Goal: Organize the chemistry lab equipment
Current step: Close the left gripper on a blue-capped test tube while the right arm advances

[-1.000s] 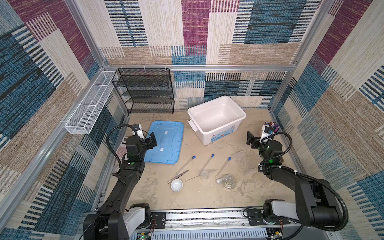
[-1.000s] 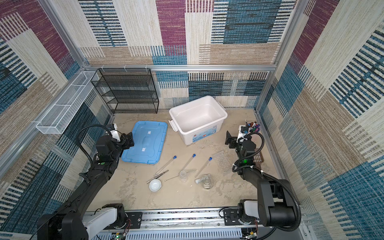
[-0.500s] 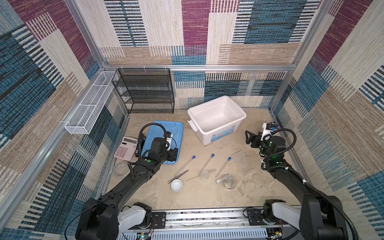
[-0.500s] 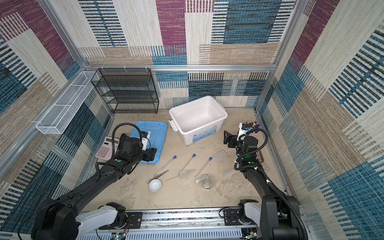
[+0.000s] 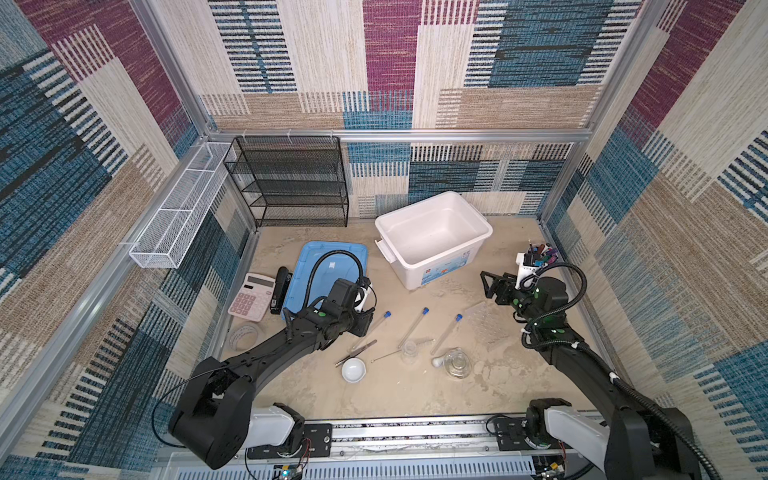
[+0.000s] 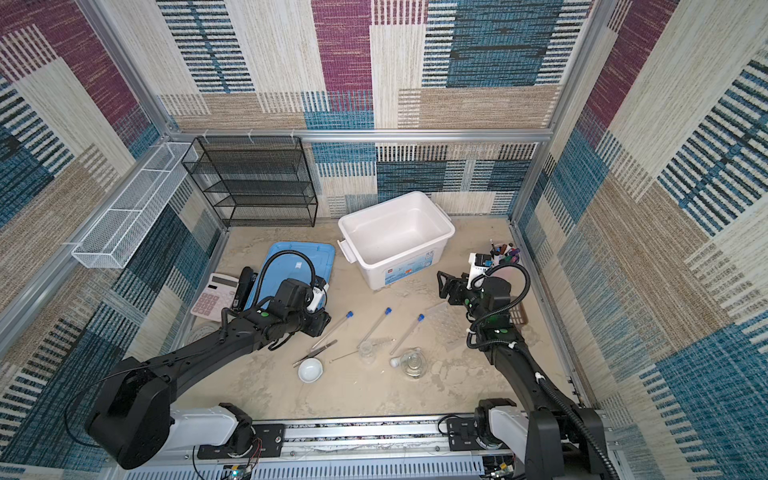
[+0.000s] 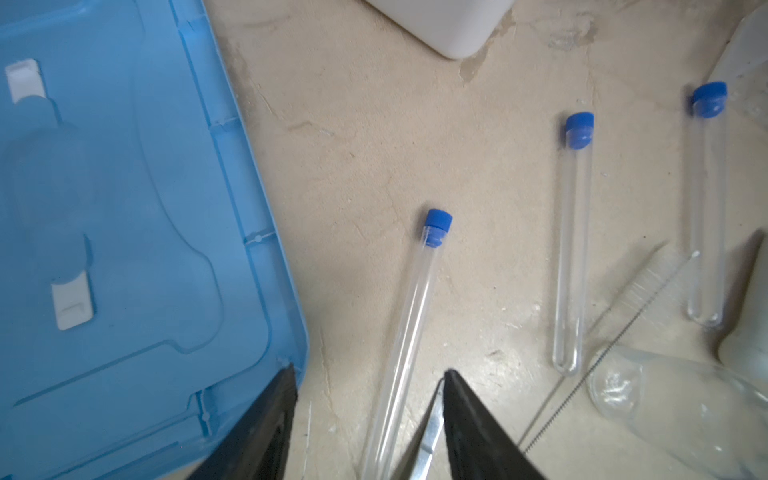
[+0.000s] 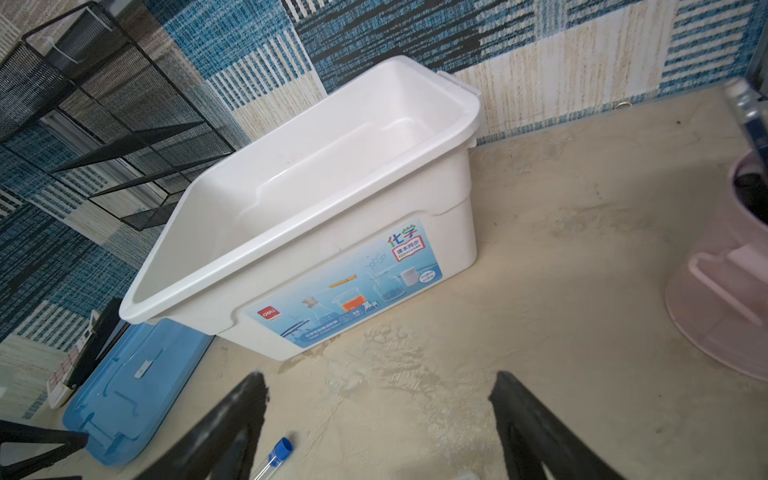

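Left wrist view: left hand [image 7: 370, 374] spread astride test tube [image 7: 409, 332].

Test tubes [image 7: 571, 249] look clear and glossy, capped in blue plastic. The tweezers [image 5: 356, 352] are shiny metal. The white bin [image 8: 316, 257] is smooth plastic, and the surface [image 7: 374, 124] is matt and rough.

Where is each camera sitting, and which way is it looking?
Both top views: high above the arms' bases, looking down at the whole table; left arm and right arm show.
Left wrist: on the left arm, looking down at three test tubes; left pincer tips show.
Right wrist: on the right arm, looking across at the white bin; right pincer tips show.
Shared: both wrist views catch the blue lid.
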Robot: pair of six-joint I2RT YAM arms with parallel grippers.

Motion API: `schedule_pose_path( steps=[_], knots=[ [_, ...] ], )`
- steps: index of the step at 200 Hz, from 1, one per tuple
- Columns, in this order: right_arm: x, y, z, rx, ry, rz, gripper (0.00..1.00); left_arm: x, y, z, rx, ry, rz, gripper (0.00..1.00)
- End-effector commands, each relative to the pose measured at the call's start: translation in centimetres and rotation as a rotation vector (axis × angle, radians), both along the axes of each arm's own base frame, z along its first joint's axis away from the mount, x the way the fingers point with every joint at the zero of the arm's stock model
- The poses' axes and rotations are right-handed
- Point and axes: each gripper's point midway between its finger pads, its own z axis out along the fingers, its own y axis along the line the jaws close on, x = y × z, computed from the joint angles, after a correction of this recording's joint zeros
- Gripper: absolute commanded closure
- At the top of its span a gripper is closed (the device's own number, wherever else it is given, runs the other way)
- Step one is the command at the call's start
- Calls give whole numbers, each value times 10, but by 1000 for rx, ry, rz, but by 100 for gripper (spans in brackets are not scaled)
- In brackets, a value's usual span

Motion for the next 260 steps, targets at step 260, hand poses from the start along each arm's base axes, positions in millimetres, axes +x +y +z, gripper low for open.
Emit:
schedule_pose_path(
  steps=[260],
  knots=[
    [-1,14,-12,27,40,22,13,-8,-14,-52,132,198,45,58]
  ],
)
